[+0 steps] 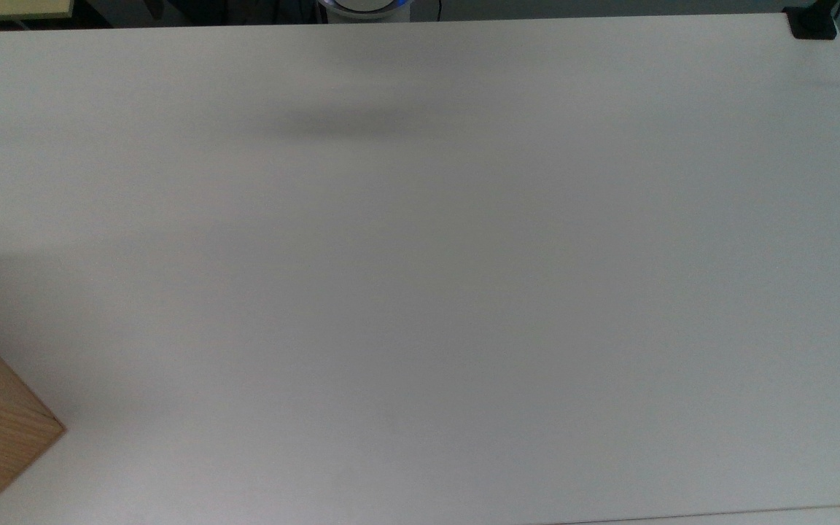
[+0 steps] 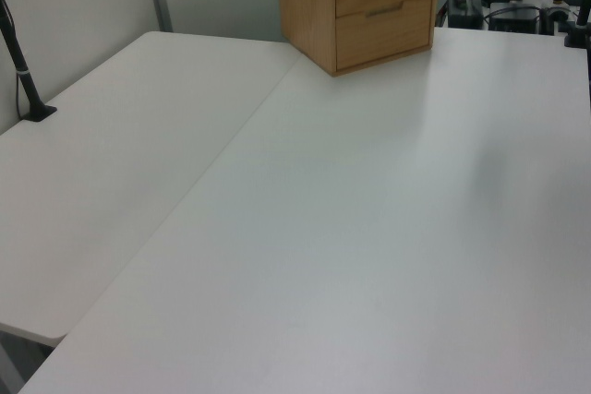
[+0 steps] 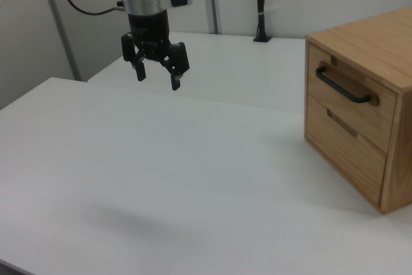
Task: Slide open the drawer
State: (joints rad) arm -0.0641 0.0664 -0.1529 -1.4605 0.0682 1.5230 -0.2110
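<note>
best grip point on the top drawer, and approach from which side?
Take the black bar handle on the drawer front. It stands off the panel, so the fingers can likely close over and under it. Come at the front face head-on, from the right view's left, where the open gripper hangs above the table.

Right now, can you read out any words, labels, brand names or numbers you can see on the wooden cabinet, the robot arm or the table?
None: no readable text anywhere.
Oak-grain wooden cabinet and its light wood drawer with the black bar handle: plain.
White robot arm's black pincer: no legible marking.
White table: bare of print.
</note>
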